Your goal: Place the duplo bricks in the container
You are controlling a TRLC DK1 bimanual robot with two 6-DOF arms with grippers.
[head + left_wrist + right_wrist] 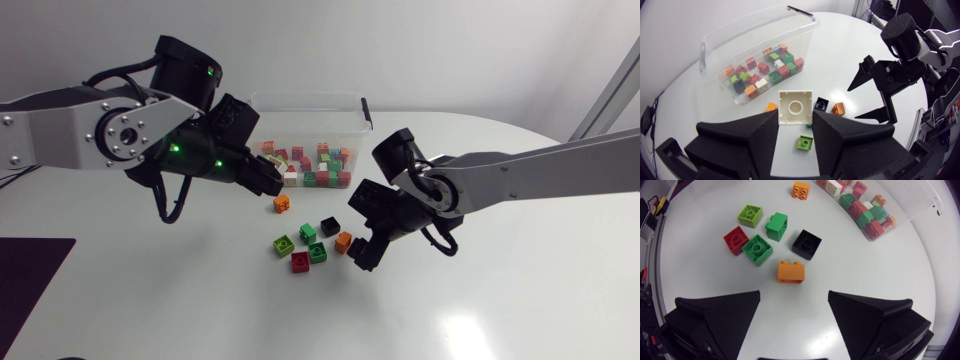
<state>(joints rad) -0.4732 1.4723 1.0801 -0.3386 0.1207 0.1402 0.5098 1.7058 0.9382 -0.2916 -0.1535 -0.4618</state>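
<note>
left gripper (795, 114) pinches a white brick (795, 106), the container (740, 37) lies straight ahead of it by the tabletop's (500, 300) far edge, while right gripper (794, 294) hangs spread just short of the orange brick (790, 272) mid-table.

Container (310, 97) left end hidden behind left arm (120, 135); in right wrist view, cut off at edge.
</note>
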